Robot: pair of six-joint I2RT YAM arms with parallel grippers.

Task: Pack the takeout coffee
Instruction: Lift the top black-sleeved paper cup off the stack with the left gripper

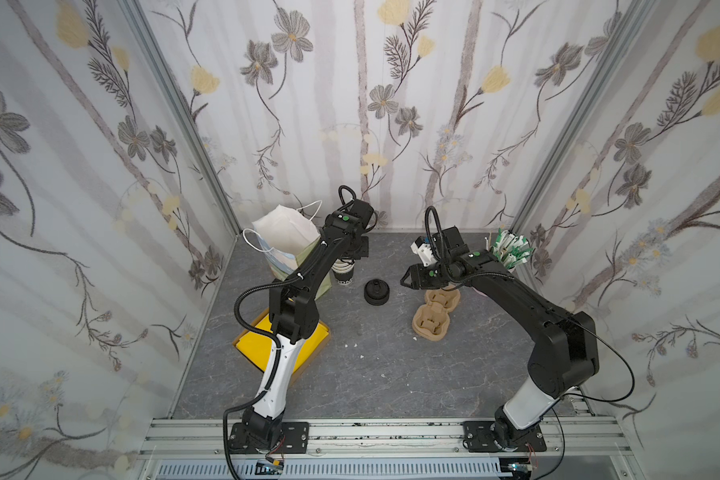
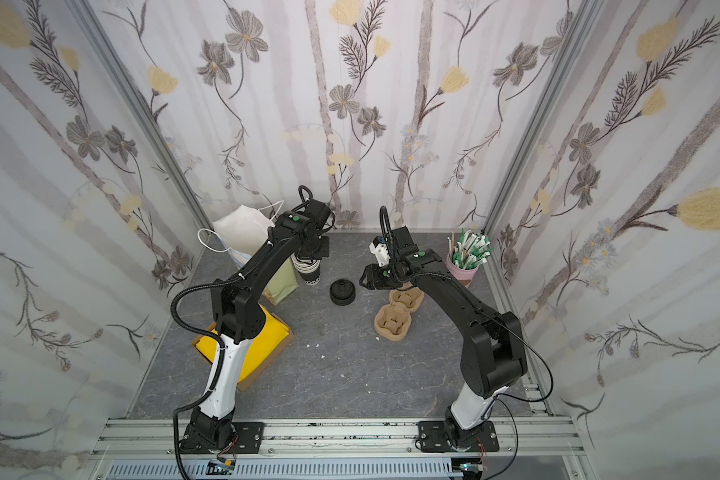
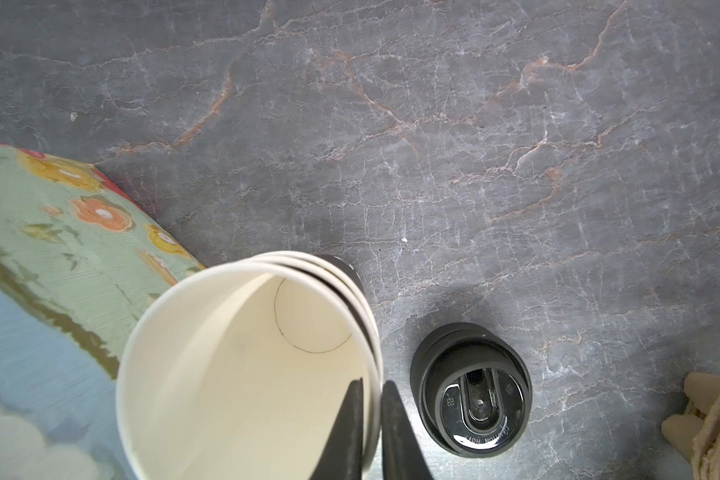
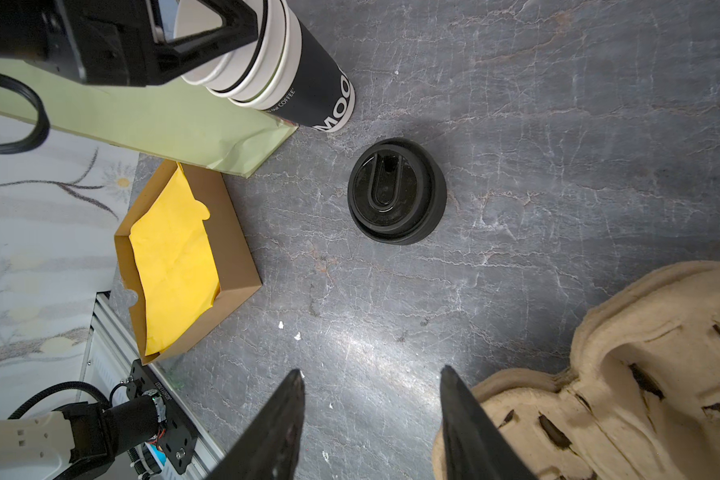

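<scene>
Several nested cups [image 4: 308, 83] stood on the counter [image 4: 558, 166] by the bag [image 4: 163, 120]; left claw [image 3: 371, 386] pinched the rim of the top cup [image 3: 233, 374], so a lift risked dragging stuck neighbours up or toppling them all. Right claw [image 4: 371, 370] hung spread, short of the lid [image 4: 395, 191].

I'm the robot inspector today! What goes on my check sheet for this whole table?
Surface: grey marble tabletop, a few white crumbs.
Job's things: top cup of the stack of cups, empty inside; black lids loose beside the stack.
Clutter: paper bag, yellow-lined box, pulp cup carriers, pink cup of packets.
Grippers: left gripper pinching the top cup's rim; right gripper open, empty, near the carriers.
Cables: black hose along the left arm; thin cable looping off the right arm.
Surroundings: flowered walls on three sides; metal rail in front.
</scene>
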